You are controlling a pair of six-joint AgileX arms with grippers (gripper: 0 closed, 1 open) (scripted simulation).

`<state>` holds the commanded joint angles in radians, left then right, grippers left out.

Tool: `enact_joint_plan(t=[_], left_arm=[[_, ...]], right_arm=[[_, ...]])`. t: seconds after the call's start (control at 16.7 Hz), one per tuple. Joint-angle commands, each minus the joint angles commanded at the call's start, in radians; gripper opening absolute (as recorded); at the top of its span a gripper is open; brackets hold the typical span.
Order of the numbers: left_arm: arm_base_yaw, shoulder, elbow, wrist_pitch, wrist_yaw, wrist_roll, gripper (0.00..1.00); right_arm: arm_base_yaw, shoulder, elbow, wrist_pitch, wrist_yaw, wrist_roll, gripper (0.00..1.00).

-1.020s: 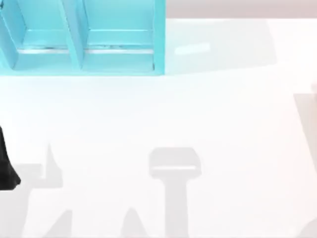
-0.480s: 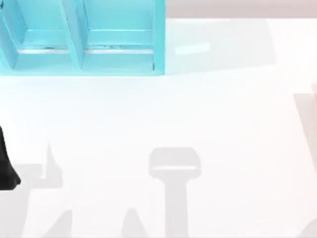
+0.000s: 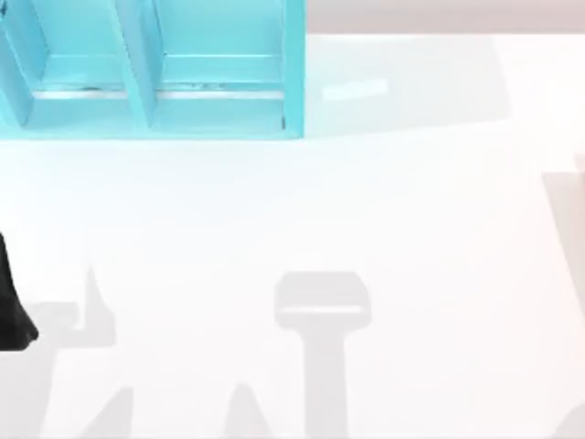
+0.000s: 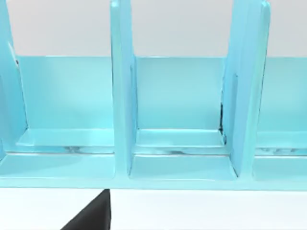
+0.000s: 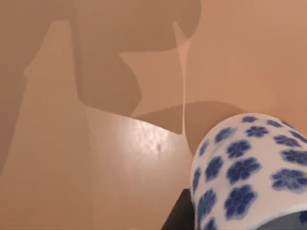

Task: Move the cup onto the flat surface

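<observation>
My right wrist view shows the cup (image 5: 249, 167), white with blue flowers, close against the camera above a tan surface (image 5: 96, 143); I cannot tell whether the fingers grip it. From above, my left arm (image 3: 11, 306) sits at the table's (image 3: 366, 201) left edge, the blue rack (image 3: 155, 69) at far left.

**Where everything sits**

So the shelf unit (image 3: 155, 69) is at the far left of the counter (image 3: 366, 210), with upright dividers (image 4: 122, 91) splitting it into side-by-side compartments. Left arm (image 3: 11, 306) is at the left edge. The cup (image 5: 249, 167) is close up in the right wrist view.
</observation>
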<state>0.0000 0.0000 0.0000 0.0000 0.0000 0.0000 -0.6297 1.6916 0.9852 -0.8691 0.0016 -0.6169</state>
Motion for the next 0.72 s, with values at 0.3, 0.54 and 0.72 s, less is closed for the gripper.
enact_joint_plan(t=[0.3, 0.54, 0.72], left_arm=[[0.000, 0.000, 0.000, 0.000, 0.000, 0.000, 1.00], [0.000, 0.000, 0.000, 0.000, 0.000, 0.000, 1.00], [0.000, 0.000, 0.000, 0.000, 0.000, 0.000, 1.00]], right_arm=[[0.000, 0.000, 0.000, 0.000, 0.000, 0.000, 0.00], [0.000, -0.002, 0.001, 0.000, 0.000, 0.001, 0.00], [0.038, -0.039, 0.026, -0.040, 0.000, 0.040, 0.00]])
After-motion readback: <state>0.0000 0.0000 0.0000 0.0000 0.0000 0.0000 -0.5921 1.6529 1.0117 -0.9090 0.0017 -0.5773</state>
